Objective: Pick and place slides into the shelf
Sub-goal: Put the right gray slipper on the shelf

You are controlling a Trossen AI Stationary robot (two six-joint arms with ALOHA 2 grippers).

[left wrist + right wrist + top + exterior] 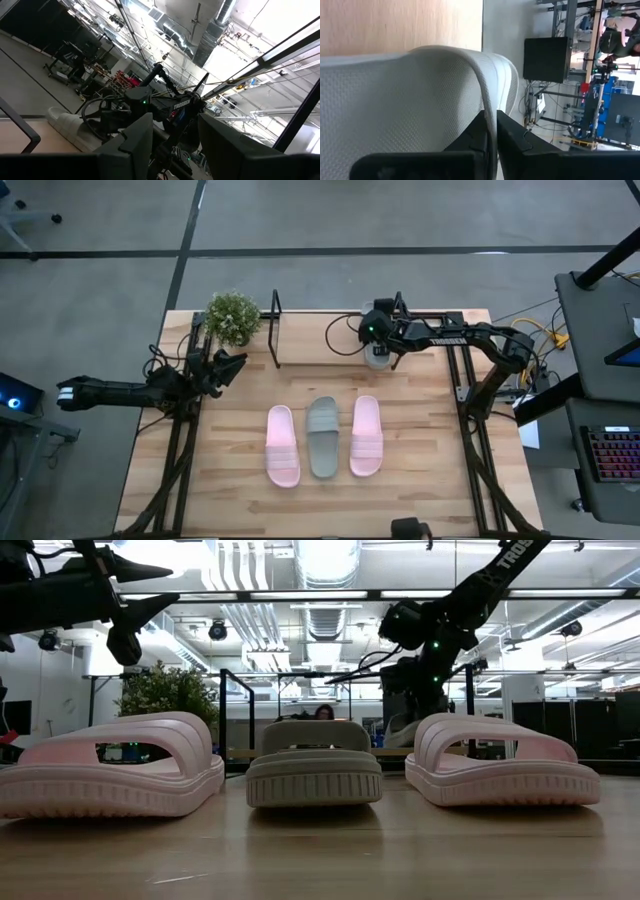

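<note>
Three slides lie sole-down in a row at mid-table: a pink slide point(283, 445), a grey slide point(323, 436) and a second pink slide point(366, 435). The fourth, a pale grey slide point(378, 358), is at the far edge in my right gripper point(377, 340), which is shut on it. The shelf point(275, 330) stands along the far edge, its black end loop upright. My left gripper point(228, 367) hovers open over the left side of the table, raised, touching nothing. My right gripper point(492, 145) pinches the pale grey slide between its two fingers by a thin raised side edge point(490, 107). The fingers lie across that edge. The slide is tilted under the gripper; whether its lower end touches the table, I cannot tell.
A small green potted plant point(233, 317) stands at the far left corner beside the shelf's end loop. Cables trail near both arm bases. Bare wood lies between the row of slides and the shelf, and along the near edge point(320, 515).
</note>
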